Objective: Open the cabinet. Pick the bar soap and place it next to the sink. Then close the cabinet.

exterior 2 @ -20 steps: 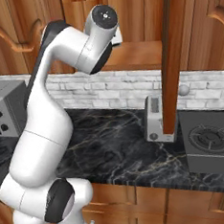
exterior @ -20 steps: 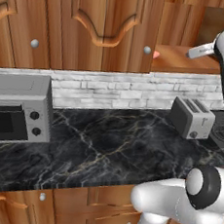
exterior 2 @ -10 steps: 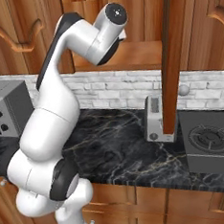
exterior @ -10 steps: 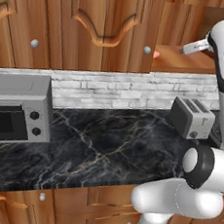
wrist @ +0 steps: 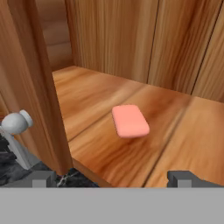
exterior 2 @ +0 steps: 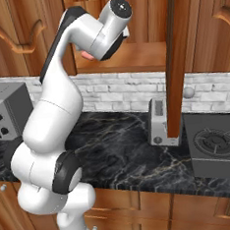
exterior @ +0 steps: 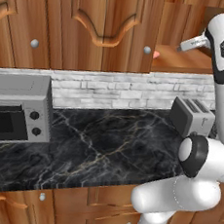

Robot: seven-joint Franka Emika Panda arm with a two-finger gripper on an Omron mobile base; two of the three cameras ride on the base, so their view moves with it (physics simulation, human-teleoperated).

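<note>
Here we find the cabinet [exterior 2: 131,51] with its door swung wide, and on its wooden shelf [wrist: 109,148] lies the bar soap [wrist: 130,121], flat, ahead of our gripper [wrist: 111,179] and centred between the released, wide-spread jaws. We judge it light, rigid and somewhat slick, so we'd pinch across its narrower sides, low down.

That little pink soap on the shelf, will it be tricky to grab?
Probably a bit. The bar soap looks smooth with rounded edges, so it may slip between the fingers. It lies flat and low on the shelf, so rolling or tipping seems unlikely. It looks stiff and light.
</note>
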